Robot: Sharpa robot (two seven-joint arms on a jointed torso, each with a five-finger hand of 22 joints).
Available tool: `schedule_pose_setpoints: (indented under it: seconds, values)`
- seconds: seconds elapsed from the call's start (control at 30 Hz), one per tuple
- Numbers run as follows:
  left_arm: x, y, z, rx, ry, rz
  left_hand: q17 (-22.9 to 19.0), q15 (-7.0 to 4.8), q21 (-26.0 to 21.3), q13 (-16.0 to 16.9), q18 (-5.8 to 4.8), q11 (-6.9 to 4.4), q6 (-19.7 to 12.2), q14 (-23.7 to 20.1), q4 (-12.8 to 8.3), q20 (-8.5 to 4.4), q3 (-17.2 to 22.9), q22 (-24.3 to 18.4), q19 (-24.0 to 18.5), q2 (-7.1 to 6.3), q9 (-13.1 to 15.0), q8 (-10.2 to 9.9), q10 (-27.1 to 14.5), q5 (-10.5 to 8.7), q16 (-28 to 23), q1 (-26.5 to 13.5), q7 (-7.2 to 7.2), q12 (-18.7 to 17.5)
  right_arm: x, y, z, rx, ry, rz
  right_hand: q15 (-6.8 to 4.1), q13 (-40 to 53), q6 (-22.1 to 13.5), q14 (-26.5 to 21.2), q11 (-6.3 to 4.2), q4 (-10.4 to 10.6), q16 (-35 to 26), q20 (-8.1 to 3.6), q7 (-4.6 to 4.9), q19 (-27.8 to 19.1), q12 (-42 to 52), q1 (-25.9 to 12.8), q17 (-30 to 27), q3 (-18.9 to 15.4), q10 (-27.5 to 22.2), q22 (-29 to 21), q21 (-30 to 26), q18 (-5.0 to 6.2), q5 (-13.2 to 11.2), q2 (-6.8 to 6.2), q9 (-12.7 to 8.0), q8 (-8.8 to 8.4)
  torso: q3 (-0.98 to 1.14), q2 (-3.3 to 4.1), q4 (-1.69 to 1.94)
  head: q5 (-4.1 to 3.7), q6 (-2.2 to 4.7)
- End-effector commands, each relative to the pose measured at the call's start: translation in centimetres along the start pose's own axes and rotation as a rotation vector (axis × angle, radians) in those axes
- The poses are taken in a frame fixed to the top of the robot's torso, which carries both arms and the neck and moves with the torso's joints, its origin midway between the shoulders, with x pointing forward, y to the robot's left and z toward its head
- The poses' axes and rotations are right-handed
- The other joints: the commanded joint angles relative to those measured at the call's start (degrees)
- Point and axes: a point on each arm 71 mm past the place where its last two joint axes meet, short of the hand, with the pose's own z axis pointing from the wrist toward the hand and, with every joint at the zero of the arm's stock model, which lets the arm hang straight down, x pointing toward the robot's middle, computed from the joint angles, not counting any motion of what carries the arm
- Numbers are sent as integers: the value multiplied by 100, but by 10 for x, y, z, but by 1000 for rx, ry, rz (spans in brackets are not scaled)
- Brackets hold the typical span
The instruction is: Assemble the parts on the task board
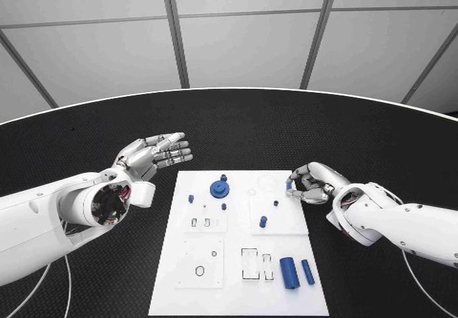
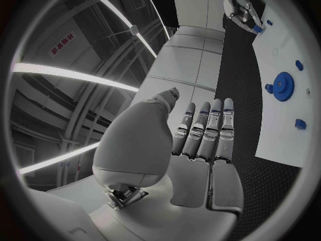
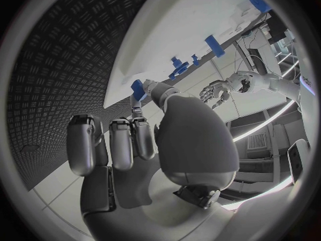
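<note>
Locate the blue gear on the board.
In the head view the blue gear sits near the task board's far edge, left of centre, closer to the left hand than the right hand.

Red characters (image 2: pixel 61 44) stand on a pale ceiling panel in the left wrist view, above the bright light strip (image 2: pixel 67 74); they are too small and bent to read. No word, number or brand can be made out on the board (image 1: pixel 239 265), on the parts or on the arms
</note>
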Motion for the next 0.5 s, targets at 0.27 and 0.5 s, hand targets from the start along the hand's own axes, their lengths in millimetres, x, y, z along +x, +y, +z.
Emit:
schedule_pose_setpoints:
  seconds: [0.27, 0.5]
  values:
    - [-2, 1, 6, 0, -6, 4, 4, -14, -17, 1, 44, 9, 29, -36, -7, 7, 32, -7, -4, -26, 2, -34, -23, -34, -28, 14, 418, 3, -2, 39, -4, -53, 26, 45, -26, 1098, -83, 609, -12, 4, 44, -20, 11, 345, -10, -82, 1496, 85, 276, 852, 12, -91, 16, 85, 66, 6, -18, -121, -53, 23, -25]
    - [-2, 4, 11, -5, -5, 4, 12, -21, -13, 5, 48, 2, 97, -6, -11, 6, 52, -10, 6, -16, 13, -15, 3, -35, -18, 9, 413, 15, 6, 91, 4, -160, 69, 53, -18, 1097, -114, 612, -2, 9, 48, -14, 21, 350, -11, -126, 1506, 96, 274, 864, 22, -94, 39, 83, 69, 4, -71, -241, -56, 134, -79]
